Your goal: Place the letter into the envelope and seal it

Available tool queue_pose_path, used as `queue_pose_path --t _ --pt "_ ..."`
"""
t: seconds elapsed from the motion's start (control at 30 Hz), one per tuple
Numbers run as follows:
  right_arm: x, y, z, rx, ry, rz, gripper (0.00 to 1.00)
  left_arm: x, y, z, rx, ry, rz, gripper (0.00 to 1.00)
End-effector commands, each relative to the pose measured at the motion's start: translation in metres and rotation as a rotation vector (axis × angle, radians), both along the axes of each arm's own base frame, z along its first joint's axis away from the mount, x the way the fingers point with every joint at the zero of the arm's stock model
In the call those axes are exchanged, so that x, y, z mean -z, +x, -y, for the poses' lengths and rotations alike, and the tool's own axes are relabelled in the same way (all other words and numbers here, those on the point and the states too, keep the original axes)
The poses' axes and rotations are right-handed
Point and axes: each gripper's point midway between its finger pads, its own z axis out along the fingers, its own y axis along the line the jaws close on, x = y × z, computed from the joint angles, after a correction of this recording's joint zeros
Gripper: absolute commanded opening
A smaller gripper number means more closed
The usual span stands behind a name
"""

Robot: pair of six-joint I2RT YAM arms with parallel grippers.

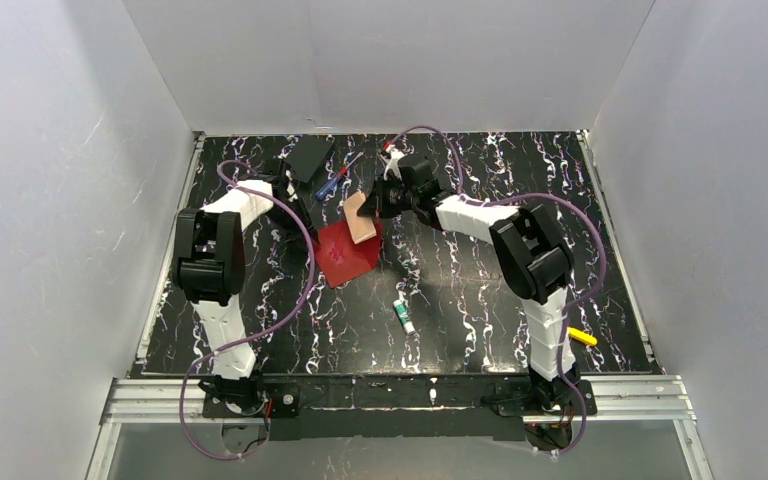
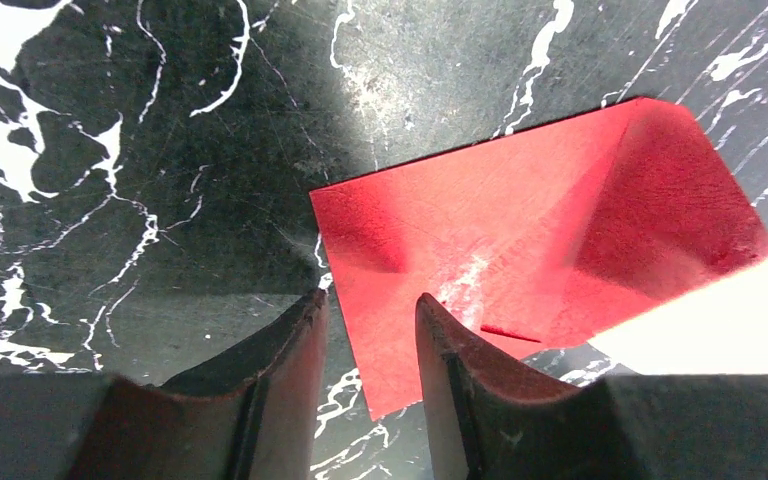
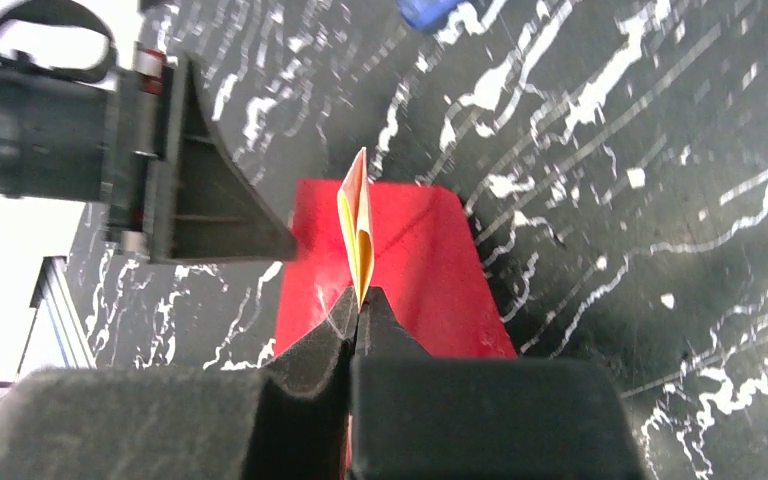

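The right pincer [image 3: 360, 303] grips the folded letter [image 3: 357, 225], which stands on edge just ahead of its tips, above the red envelope [image 2: 520, 230]. The left pincer [image 2: 370, 312] stands partly open over the envelope's edge on the table [image 2: 160, 150].

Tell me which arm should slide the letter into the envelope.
Right. The right pincer is shut on the folded letter above the red envelope; the left pincer is open, empty, at the envelope's edge.
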Motion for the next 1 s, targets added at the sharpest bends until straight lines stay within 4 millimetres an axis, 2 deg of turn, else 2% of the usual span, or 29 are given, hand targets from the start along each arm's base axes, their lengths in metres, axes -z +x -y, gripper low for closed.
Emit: queue_pose_path --t 0.0,0.13,0.33,0.53,0.73,0.97 --pt "0.021 -0.005 0.002 0.008 -0.051 -0.123 0.01 -0.009 -0.011 0.013 -0.015 -0.117 -0.058 0.38" --pt "0.045 -0.010 0.005 0.012 -0.099 -0.204 0.01 0.000 -0.017 0.015 -0.046 -0.132 -0.108 0.44" --pt "0.059 -0.017 0.001 -0.030 -0.109 -0.178 0.01 0.012 -0.022 0.020 -0.070 -0.163 -0.161 0.45" --pt "0.074 -0.035 -0.002 -0.085 -0.114 -0.157 0.01 0.016 -0.026 0.020 -0.101 -0.158 -0.193 0.43" --pt "0.069 -0.039 0.009 0.008 -0.102 -0.176 0.01 0.020 -0.028 0.017 -0.158 -0.136 -0.206 0.34" --pt "0.055 -0.033 0.025 0.150 -0.093 -0.175 0.01 0.020 -0.026 0.010 -0.191 -0.101 -0.182 0.29"
